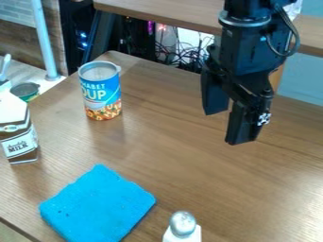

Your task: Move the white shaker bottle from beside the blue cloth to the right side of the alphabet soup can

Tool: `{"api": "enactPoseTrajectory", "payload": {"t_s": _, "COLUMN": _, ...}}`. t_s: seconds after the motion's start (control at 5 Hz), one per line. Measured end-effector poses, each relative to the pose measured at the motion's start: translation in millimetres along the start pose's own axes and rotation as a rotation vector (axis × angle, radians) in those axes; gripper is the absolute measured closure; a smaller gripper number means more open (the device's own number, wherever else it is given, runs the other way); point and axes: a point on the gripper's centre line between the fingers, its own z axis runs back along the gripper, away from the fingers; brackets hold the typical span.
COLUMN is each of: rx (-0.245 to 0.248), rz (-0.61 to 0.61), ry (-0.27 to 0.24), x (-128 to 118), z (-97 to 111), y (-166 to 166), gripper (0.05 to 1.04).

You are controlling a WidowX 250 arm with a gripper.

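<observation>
"What colour is the arm (243, 54)?"
"Black, with a grey ring (243, 22) and a looped dark cable (297, 41)."
"And the end effector (228, 128)?"
"Black too: two angular fingers (242, 125), one bearing a white patterned marking (264, 119)."

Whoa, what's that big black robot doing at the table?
Right now the robot arm's black pincer hangs over the wooden table, open and holding nothing. Nobody is handling anything. A soup can stands upright toward the back, with a milk carton at the picture's left edge. A thick blue cloth lies near the front, beside a white bottle with a silver top.
</observation>
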Motion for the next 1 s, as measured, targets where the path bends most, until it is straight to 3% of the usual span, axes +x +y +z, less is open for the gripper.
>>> {"api": "enactPoseTrajectory", "payload": {"t_s": 0.2, "rx": -0.005, "rz": 0.002, "ry": 0.021, "x": -1.6, "z": -8.1, "y": 0.0, "gripper": 0.079}}
{"api": "enactPoseTrajectory", "payload": {"t_s": 0.4, "rx": 0.040, "rz": 0.051, "ry": -0.097, "x": -8.5, "z": -18.1, "y": -0.7, "gripper": 0.079}}
{"api": "enactPoseTrajectory", "payload": {"t_s": 0.6, "rx": 0.094, "rz": 0.096, "ry": -0.220, "x": -14.1, "z": -8.5, "y": -2.1, "gripper": 0.079}}
{"api": "enactPoseTrajectory", "payload": {"t_s": 0.8, "rx": 0.092, "rz": 0.176, "ry": -0.290, "x": -24.6, "z": -7.1, "y": -14.9, "gripper": 0.079}}
{"api": "enactPoseTrajectory", "payload": {"t_s": 1.0, "rx": 0.048, "rz": 0.280, "ry": -0.329, "x": -39.6, "z": -13.0, "y": -32.0, "gripper": 0.079}}
